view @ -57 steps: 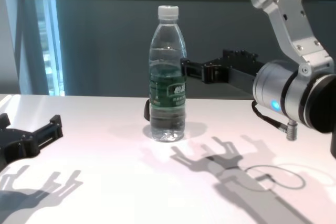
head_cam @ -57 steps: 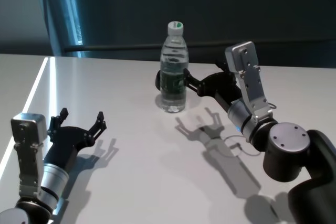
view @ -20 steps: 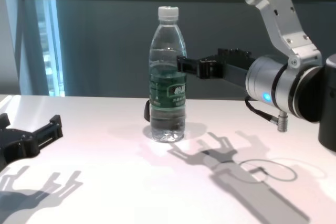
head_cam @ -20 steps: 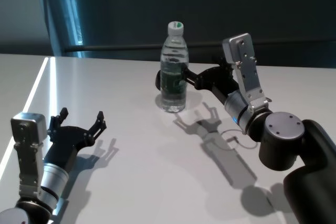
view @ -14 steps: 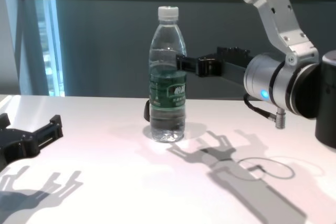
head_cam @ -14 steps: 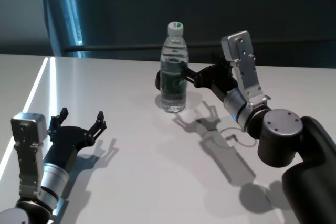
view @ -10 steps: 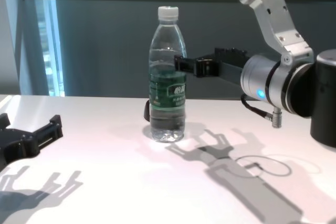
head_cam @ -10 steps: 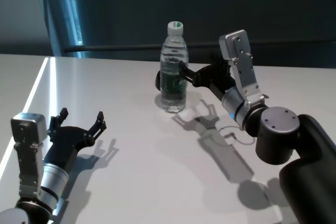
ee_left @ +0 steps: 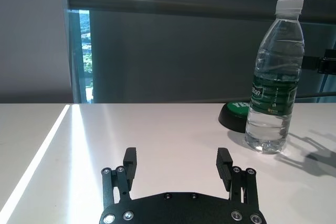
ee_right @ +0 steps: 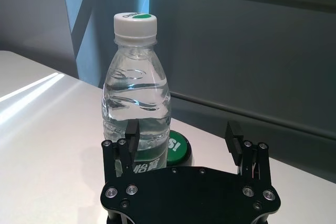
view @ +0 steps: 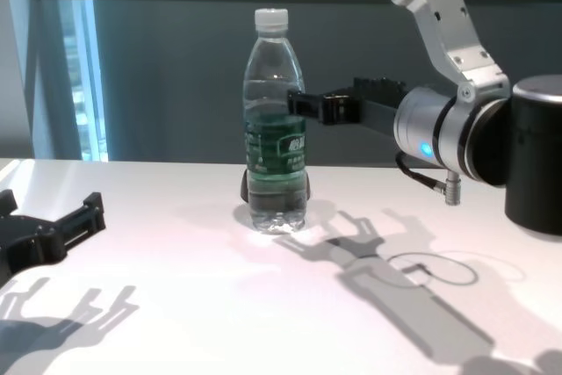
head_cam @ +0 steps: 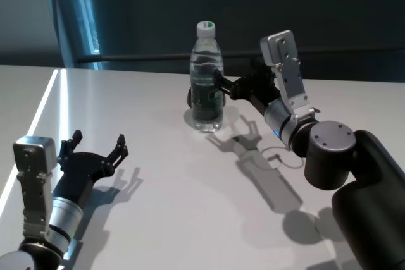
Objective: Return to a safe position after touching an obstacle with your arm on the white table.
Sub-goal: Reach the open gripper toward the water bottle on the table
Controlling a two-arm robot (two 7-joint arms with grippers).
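bottle point(head_cam: 205, 85) stands upright, cap up, on the table point(head_cam: 158, 175); right gripper point(head_cam: 219, 85) spread, touching it.

The green-topped black disc point(ee_right: 176, 148) behind the bottle point(ee_right: 135, 103) is mostly hidden by it, its white lettering only partly readable. In the chest view the left gripper point(view: 39, 230) is cut by the frame's edge. The bottle's label point(view: 279, 154) print is partly readable.

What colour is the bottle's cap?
The cap is white with a green spot on top, clearest in the right wrist view.
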